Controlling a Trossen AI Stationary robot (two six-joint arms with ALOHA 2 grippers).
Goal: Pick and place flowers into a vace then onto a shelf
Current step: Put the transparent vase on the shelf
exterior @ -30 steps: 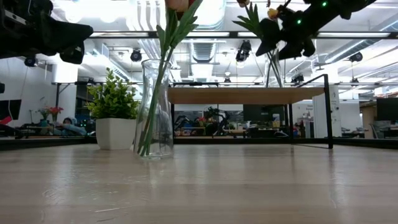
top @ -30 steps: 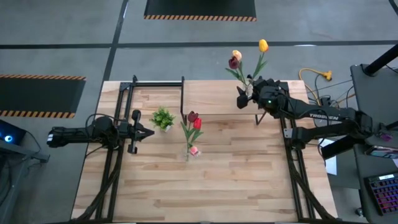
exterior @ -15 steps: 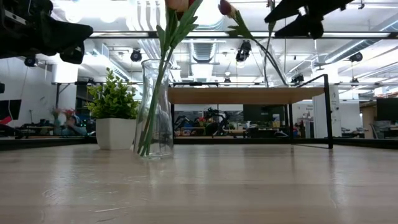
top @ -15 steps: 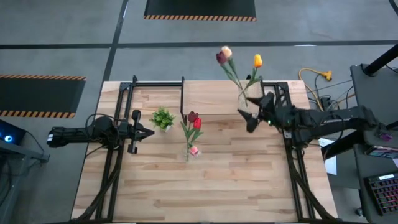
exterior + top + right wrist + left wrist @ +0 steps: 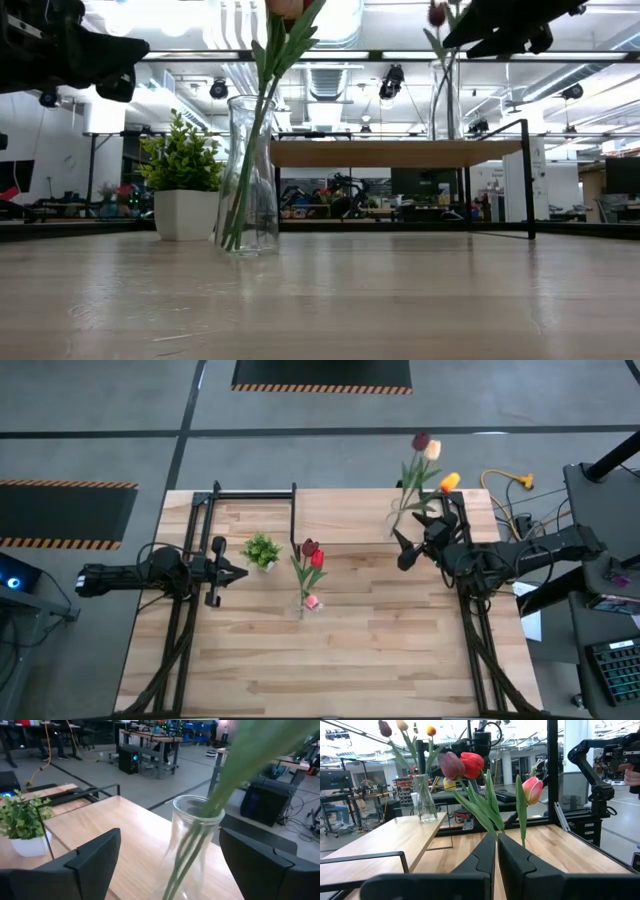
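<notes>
Now my right end effector [image 5: 408, 546], fingers spread, sits just beside the upright shelf vase [image 5: 192, 845]; flowers [image 5: 427, 460] lean toward the bench's far edge.

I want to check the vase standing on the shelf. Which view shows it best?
The left wrist view: the whole vase on the shelf shows there with its flowers. The right wrist view has its neck close, between the open right tool's fingers. The low view catches it partly; from above, mostly blooms show.
</notes>
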